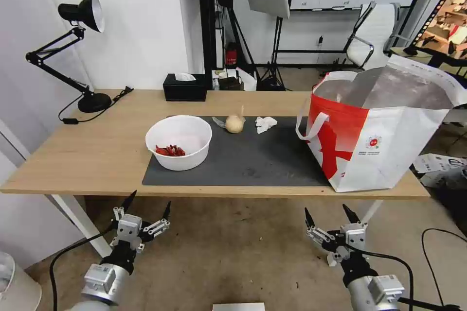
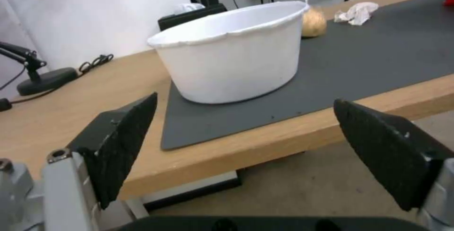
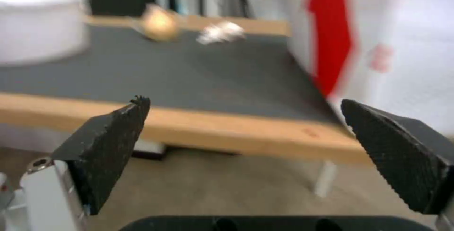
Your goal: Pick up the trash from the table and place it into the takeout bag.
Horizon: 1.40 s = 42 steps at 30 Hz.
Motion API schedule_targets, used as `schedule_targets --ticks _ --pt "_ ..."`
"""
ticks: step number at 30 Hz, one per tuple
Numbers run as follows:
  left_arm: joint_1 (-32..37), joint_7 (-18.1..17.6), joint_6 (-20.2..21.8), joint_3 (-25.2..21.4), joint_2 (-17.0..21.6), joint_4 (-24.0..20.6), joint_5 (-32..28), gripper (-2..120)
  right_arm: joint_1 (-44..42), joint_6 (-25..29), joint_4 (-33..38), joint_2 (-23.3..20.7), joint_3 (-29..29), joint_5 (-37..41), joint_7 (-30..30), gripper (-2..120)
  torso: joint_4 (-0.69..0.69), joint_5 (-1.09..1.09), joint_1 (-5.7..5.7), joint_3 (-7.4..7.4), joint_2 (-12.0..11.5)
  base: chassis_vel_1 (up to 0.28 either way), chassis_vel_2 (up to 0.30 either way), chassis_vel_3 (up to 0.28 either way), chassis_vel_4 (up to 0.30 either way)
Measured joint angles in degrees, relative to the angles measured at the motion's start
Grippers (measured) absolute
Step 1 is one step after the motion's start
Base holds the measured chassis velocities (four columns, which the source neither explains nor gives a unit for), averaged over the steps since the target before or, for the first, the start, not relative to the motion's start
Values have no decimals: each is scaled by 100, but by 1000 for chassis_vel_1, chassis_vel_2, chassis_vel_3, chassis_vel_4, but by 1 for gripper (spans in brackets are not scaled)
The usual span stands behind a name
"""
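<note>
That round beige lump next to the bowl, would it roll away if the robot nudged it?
Probably. The beige lump looks rounded, sitting loose on the flat grey mat, so a sideways push could send it rolling toward the white bowl or the tissue. It seems small and likely light. Both grippers, left and right, hang open in front of the table edge.

white bowl [image 1: 179, 142] w/ red scraps [image 1: 170, 150], beige lump [image 1: 234, 124], white tissue [image 1: 265, 123], dark grey mat [image 1: 253, 158], light-wood table [image 1: 97, 146], white takeout bag [image 1: 384, 131] w/ red panel, silver lining
</note>
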Motion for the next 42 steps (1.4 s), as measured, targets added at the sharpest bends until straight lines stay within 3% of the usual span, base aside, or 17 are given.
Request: schedule_targets --ticks 7,10,14,17,19,22,32,42 --pt "-30 0 34 -4 13 -16 -27 100 1513 -40 -425 -832 -841 1049 -339 100 2 2 0 1 0 0 0 0 0" --pt "43 20 98 -16 -91 -93 -11 100 3090 -105 -1089 -1311 -1677 1528 -231 100 3 1 1 2 -1 0 0 0 0" --pt "94 32 129 -49 -133 -133 -4 100 4033 -211 -1551 -1368 -2280 1622 42 100 1 1 1 1 -1 0 0 0 0" --pt "100 32 142 -99 -147 -134 -2 100 5228 -557 -2217 -1125 -3200 1687 674 100 2 0 2 2 -2 0 0 0 0" --pt "100 32 142 -99 -147 -134 -2 100 5228 -557 -2217 -1125 -3200 1687 674 100 2 0 2 2 -2 0 0 0 0" --pt "118 32 146 -118 -173 -124 4 100 6251 -1220 -2886 -672 -3880 1829 1650 100 1 1 2 1 -2 0 0 0 0" --pt "211 32 144 -144 -216 -115 39 100 7644 -2225 -3924 222 -4210 2741 3265 100 1 0 1 1 -1 0 0 0 0" --pt "275 32 122 -154 -256 -149 74 100 8273 -2651 -4985 763 -4262 3186 3980 100 1 0 0 0 0 0 0 0 0"
